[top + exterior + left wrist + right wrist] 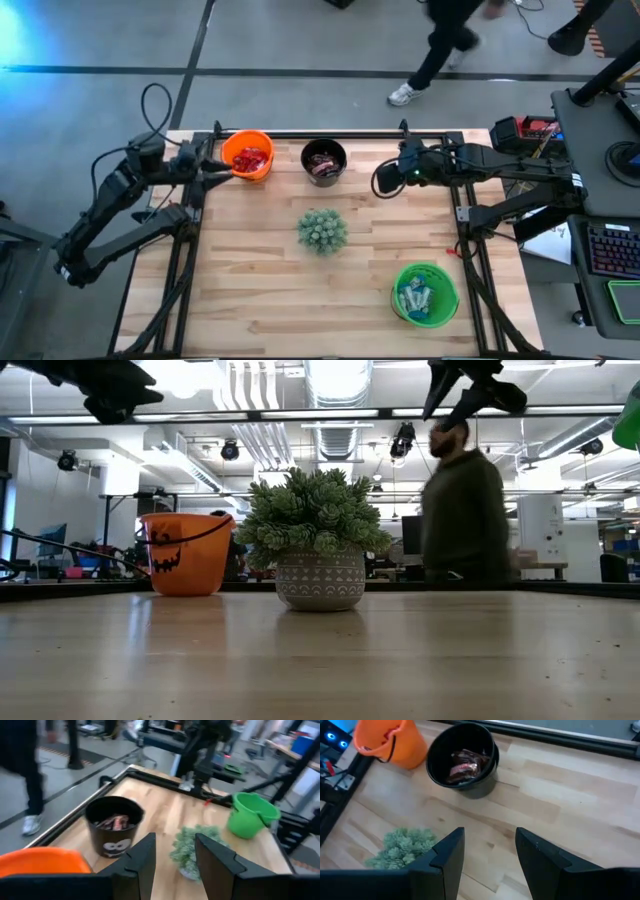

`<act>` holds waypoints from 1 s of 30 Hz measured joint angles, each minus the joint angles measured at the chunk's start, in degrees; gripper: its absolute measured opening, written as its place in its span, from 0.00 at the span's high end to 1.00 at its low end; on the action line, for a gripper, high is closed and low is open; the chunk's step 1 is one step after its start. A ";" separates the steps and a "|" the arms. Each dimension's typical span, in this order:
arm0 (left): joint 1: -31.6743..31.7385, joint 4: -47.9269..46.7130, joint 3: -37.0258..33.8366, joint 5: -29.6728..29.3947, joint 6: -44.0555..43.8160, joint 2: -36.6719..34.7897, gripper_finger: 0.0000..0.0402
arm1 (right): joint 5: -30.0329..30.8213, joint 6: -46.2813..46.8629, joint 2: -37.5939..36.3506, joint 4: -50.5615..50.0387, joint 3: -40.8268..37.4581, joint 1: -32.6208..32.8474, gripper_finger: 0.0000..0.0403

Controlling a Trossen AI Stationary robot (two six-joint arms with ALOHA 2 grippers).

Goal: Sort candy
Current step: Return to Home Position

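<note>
The candy lies sorted in three buckets. Red pieces (249, 158) fill the orange bucket (247, 155) at the far left. Dark brown ones (464, 766) lie in the black bucket (324, 160) beside it. Light blue and white ones (415, 298) lie in the green bucket (425, 293) at the near right. My left gripper (174, 842) hovers open just left of the orange bucket, pointing across the table, with nothing between its fingers. My right gripper (489, 837) hangs open above the bare wood to the right of the black bucket, also holding nothing.
A spiky green plant ball (322, 231) in a grey patterned pot (320, 582) stands at the table's middle. A black rail (340, 133) runs along the far edge. A person (465, 520) walks on the floor beyond it. Bare wood lies at the near left.
</note>
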 joint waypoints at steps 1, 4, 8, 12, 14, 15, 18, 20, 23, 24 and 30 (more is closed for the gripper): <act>0.00 0.01 -0.02 1.29 0.71 0.00 0.71 | -0.01 0.01 0.01 0.28 0.00 0.00 0.58; -0.02 1.60 -1.18 7.02 1.89 -0.45 0.71 | -0.02 1.38 0.01 0.26 0.00 0.00 0.58; -0.02 4.24 -3.27 9.78 1.24 -1.45 0.71 | -1.60 3.61 0.01 0.27 0.00 0.00 0.58; -0.02 6.77 -5.30 9.85 0.76 -2.02 0.71 | -2.48 4.92 0.01 0.27 0.00 0.00 0.58; -0.02 9.63 -7.18 9.89 -0.65 -2.35 0.71 | -2.53 5.51 0.01 0.27 0.00 0.00 0.58; -0.03 11.77 -8.42 9.92 -1.61 -2.55 0.71 | -2.54 5.97 0.01 0.27 -0.02 0.00 0.58; -0.26 22.25 -13.50 10.57 -4.89 -3.22 0.71 | -2.56 6.05 0.03 0.27 -0.04 0.00 0.58; -0.33 29.63 -17.75 11.25 -7.98 -4.09 0.71 | -2.54 6.03 0.17 0.27 -0.04 0.00 0.58; -0.37 39.50 -23.88 11.34 -13.19 -5.10 0.71 | -2.56 5.57 0.45 0.27 -0.04 0.00 0.58; -0.37 42.33 -25.77 11.32 -14.24 -5.39 0.71 | -2.56 5.40 0.55 0.27 -0.04 0.00 0.58; -0.37 55.75 -33.66 10.41 -16.11 -6.45 0.71 | -2.62 5.35 1.25 0.07 -0.07 0.00 0.58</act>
